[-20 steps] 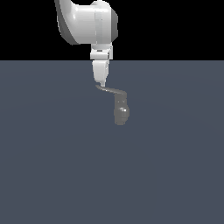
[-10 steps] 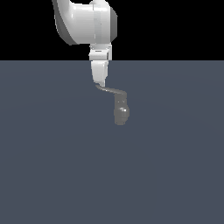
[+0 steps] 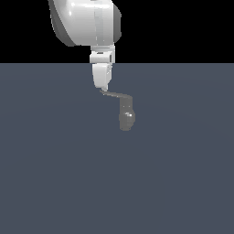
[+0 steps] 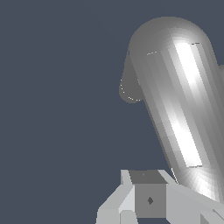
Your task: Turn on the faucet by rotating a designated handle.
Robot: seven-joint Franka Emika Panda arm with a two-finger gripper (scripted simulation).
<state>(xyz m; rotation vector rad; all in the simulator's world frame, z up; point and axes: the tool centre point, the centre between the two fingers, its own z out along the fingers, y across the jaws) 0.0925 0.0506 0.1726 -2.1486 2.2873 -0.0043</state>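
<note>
We see a flat, dark blue-grey floor [image 3: 55, 183] under a black backdrop. The largest thing is the white robot arm [image 3: 87, 20], which hangs down from above the faucet. Its gripper [image 3: 104, 88] points straight down, and its tip meets the far end of the handle, on the side of the faucet toward the exterior view's left. We cannot tell whether the fingers are spread or pressed together. The faucet [image 3: 126, 116] is a small, glossy grey, rounded upright body standing on the floor. The handle [image 3: 115, 95], a thin grey lever, projects sideways from the faucet's top. In the wrist view, the faucet's shiny cylinder [image 4: 177, 100] fills much of the picture, close beside a pale grey fingertip [image 4: 146, 199].
</note>
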